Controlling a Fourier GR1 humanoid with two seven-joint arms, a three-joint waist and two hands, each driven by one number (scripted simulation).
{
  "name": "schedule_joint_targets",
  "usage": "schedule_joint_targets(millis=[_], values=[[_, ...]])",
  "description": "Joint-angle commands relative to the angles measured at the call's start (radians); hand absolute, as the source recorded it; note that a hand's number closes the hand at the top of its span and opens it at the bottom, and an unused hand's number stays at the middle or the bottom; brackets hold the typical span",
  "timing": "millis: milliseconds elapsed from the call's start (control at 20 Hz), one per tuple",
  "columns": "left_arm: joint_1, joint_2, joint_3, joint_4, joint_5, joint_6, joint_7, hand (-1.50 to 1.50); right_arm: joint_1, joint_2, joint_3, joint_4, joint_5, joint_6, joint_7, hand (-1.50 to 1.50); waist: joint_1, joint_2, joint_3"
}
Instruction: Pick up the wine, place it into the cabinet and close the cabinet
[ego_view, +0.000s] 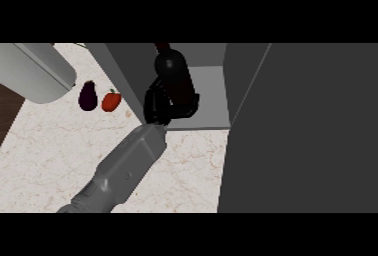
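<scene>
No label or writing can be made out on the dark wine bottle (174, 70), which is held inside the open cabinet (212, 95) by the left hand (156, 108), its fingers curled round the lower body. The bottle's long axis is seen running up the view, neck away from the robot, its top cut off in shadow. The right side is hidden by the cabinet door (310, 130); an aubergine (88, 95) and a red vegetable (111, 101) are left on the counter (59, 150).

Grey forearm (125, 170), boxy, perhaps small screw mid-shell; black hand (155, 111).
</scene>
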Motion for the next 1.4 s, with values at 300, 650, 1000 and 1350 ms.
schedule_joint_targets(millis=[300,650,1000,1350], values=[[-0.169,0.000,0.012,0.112,0.043,0.077,0.115,1.50,-0.062,0.007,0.043,-0.001,0.046,-0.028,0.026,-1.50,-0.024,0.006,0.000],[-0.194,0.000,0.033,0.219,0.045,0.003,0.076,1.50,0.015,0.034,0.093,0.004,0.048,0.015,-0.048,-1.50,-0.065,0.020,-0.001],[-0.182,0.000,0.003,0.183,0.095,0.026,0.073,1.50,-0.011,0.049,0.080,0.040,0.035,-0.003,-0.064,-1.50,-0.063,0.015,0.000],[-0.177,0.000,-0.063,0.155,0.136,0.061,0.085,1.50,-0.033,0.025,0.078,0.090,0.038,0.036,-0.089,-1.50,-0.091,0.023,0.000]])
